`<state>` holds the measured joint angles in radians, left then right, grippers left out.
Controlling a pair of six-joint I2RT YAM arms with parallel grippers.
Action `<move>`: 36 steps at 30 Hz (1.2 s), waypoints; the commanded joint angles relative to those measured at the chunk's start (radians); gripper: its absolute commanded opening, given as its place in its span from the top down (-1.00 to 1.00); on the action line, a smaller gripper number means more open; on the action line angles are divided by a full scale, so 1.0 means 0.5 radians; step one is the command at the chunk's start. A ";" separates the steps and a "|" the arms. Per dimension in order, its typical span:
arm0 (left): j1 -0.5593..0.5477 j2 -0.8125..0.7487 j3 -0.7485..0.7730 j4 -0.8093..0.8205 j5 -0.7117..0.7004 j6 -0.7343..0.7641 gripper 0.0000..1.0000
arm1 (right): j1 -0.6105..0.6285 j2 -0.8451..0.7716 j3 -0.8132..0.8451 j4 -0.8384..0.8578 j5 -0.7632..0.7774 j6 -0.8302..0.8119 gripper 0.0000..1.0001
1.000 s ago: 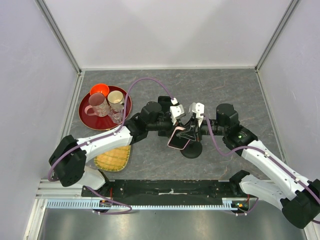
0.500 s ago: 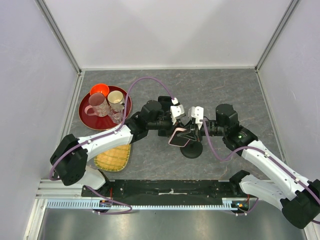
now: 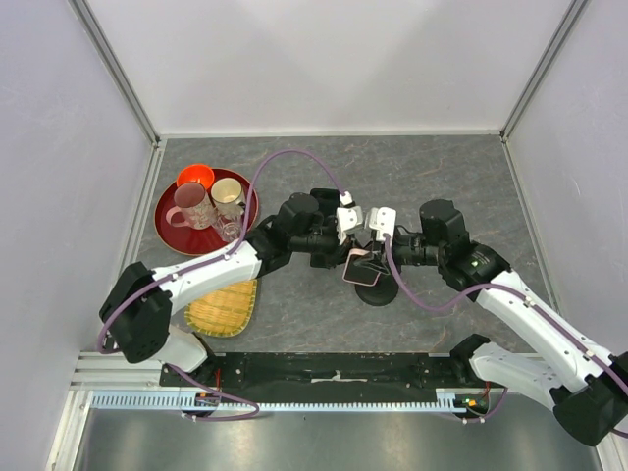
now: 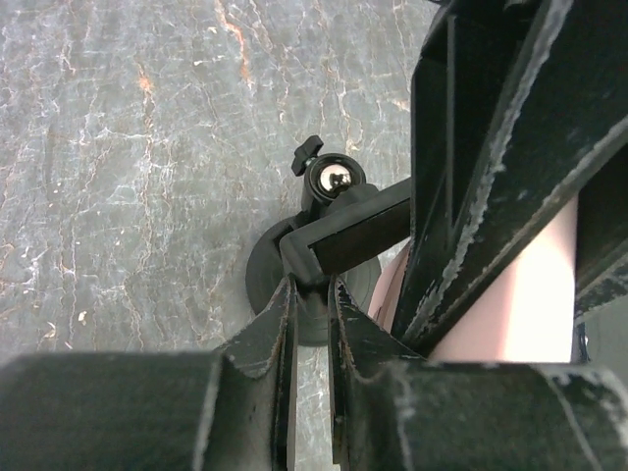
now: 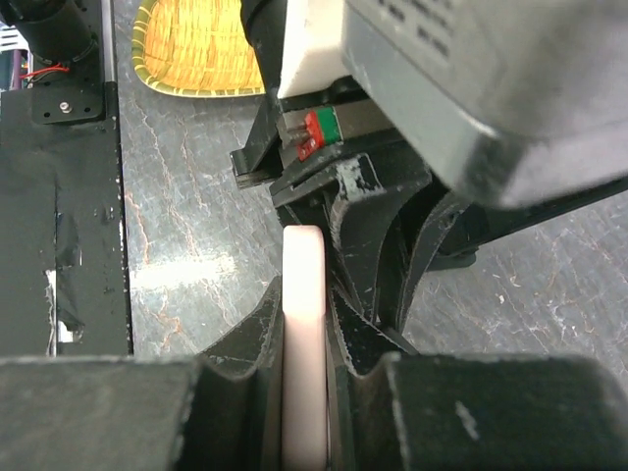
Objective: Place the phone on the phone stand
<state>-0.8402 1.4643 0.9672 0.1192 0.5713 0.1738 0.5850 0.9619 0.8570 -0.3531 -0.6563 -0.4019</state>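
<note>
The pink phone (image 3: 359, 269) is held tilted in my right gripper (image 3: 369, 257), just above the round black base of the phone stand (image 3: 383, 292). In the right wrist view the phone (image 5: 302, 285) stands edge-on between the shut fingers of the right gripper (image 5: 304, 304), pressed against the left gripper's black fingers (image 5: 378, 221). My left gripper (image 3: 351, 247) comes in from the left. In its wrist view the left gripper (image 4: 312, 294) is nearly shut, pinching the edge of the stand's black cradle (image 4: 343, 231) below the ball joint. The phone (image 4: 535, 294) shows pink at the right.
A red tray (image 3: 172, 234) with two mugs, a glass and an orange cup (image 3: 195, 177) sits at the left. A woven yellow basket (image 3: 222, 309) lies near the left arm and shows in the right wrist view (image 5: 196, 49). A black mounting rail (image 3: 334, 371) runs along the near edge.
The right gripper has turned the tilted phone a little and shifted it slightly beside the stand's cradle. Both grippers have closed in over the stand.
</note>
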 commanded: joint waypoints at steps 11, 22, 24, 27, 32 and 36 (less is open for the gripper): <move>0.097 0.176 0.440 -0.640 0.459 0.419 0.95 | -0.078 0.107 0.256 0.249 -0.034 -0.251 1.00; 0.177 0.109 0.370 -0.573 0.527 0.420 0.95 | -0.099 -0.089 0.056 0.182 0.184 -0.098 1.00; 0.189 0.069 0.339 -0.527 0.529 0.377 0.95 | -0.099 -0.123 0.041 0.142 0.254 -0.089 1.00; 0.232 -0.008 0.253 -0.340 0.572 0.278 0.95 | -0.099 -0.132 0.032 0.139 0.276 -0.101 1.00; 0.272 -0.054 0.250 -0.389 0.453 0.278 0.95 | -0.096 -0.083 0.121 0.028 0.367 0.018 1.00; 0.266 -0.109 0.164 -0.245 0.162 0.095 0.95 | -0.096 -0.025 0.161 -0.085 0.579 0.132 1.00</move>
<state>-0.7021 1.4631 1.0866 -0.0906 0.7601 0.3206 0.5503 0.9329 0.8719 -0.3820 -0.5072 -0.3882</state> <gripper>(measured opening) 0.029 0.211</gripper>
